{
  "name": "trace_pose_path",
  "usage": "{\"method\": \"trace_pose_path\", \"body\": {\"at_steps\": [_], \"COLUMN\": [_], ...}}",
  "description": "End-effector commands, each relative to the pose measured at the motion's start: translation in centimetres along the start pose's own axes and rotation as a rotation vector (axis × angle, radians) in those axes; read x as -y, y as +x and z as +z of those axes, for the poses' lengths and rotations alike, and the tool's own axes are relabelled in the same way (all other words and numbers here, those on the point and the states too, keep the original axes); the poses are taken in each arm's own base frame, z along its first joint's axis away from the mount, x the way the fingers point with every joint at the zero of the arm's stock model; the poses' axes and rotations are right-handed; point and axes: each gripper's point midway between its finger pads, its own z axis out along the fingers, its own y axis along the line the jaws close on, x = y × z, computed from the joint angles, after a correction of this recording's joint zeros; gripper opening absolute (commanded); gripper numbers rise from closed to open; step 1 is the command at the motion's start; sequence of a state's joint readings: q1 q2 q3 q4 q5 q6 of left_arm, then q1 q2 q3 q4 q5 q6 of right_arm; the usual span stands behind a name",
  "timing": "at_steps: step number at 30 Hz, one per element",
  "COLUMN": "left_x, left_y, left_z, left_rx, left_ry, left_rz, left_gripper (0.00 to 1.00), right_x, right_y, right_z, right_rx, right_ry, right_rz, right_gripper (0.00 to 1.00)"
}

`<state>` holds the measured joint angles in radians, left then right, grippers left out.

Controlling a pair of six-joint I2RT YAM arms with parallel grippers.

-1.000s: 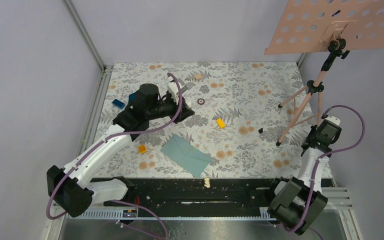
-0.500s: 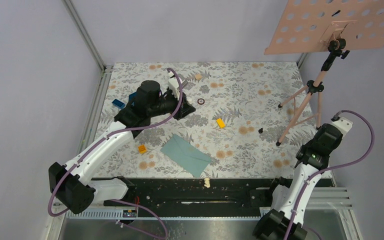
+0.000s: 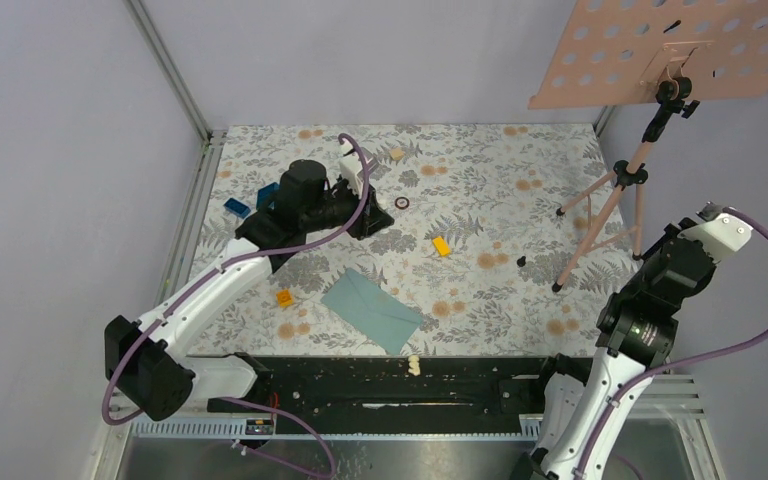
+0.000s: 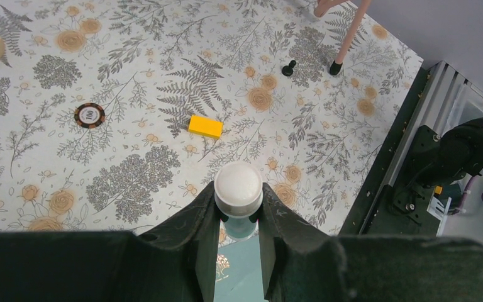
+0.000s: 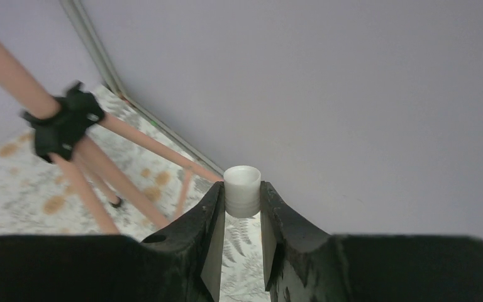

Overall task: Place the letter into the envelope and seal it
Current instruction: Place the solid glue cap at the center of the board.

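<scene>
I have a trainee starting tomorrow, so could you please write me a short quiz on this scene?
1. True or false: the envelope lies flat on the table, touched by neither gripper.
2. What does the left gripper clamp? A) a spoon B) a white-topped tube C) the envelope
3. Name what sits between the fingers of the right gripper.
Key: 1 true; 2 B; 3 a small white cap.
</scene>
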<state>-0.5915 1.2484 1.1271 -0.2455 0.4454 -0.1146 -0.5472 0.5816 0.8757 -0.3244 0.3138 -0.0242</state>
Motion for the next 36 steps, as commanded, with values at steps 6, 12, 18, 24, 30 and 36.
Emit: {"method": "trace_pose_path", "body": {"at_steps": [6, 12, 18, 24, 30, 36], "left_x": [0.4, -0.3, -0.7, -0.8, -0.8, -0.9], "left_y": [-2.5, -2.8, -2.5, -2.4, -2.4, -2.0], "left_z": [0.0, 0.2, 0.6, 1.0, 1.0, 1.7], "left_rx": [0.064, 0.067, 0.057, 0.051, 0.049, 0.034], "left_ry": [0.023, 0.003, -0.001, 0.007, 0.006, 0.015], "left_rz": [0.006, -0.010, -0.031, -0.057, -0.061, -0.100], "left_gripper": [0.00, 0.00, 0.00, 0.00, 0.00, 0.00], "right_x": [-3.7, -7.4, -11.1, -15.7, -17.8, -21.8], "right_y": [-4.1, -2.5, -1.2, 0.4, 3.7, 8.6], "right_z": [-2.4, -2.6, -3.6, -6.1, -7.4, -10.0], "right_rx": [0.056, -0.027, -0.087, -0.185, -0.280, -0.434], "right_ry": [-0.180, -0.317, -0.475, -0.711, -0.793, -0.928], "right_rz": [0.263, 0.368, 0.387, 0.479, 0.465, 0.466], "right_gripper": [0.25, 0.25, 0.24, 0.25, 0.25, 0.25]}}
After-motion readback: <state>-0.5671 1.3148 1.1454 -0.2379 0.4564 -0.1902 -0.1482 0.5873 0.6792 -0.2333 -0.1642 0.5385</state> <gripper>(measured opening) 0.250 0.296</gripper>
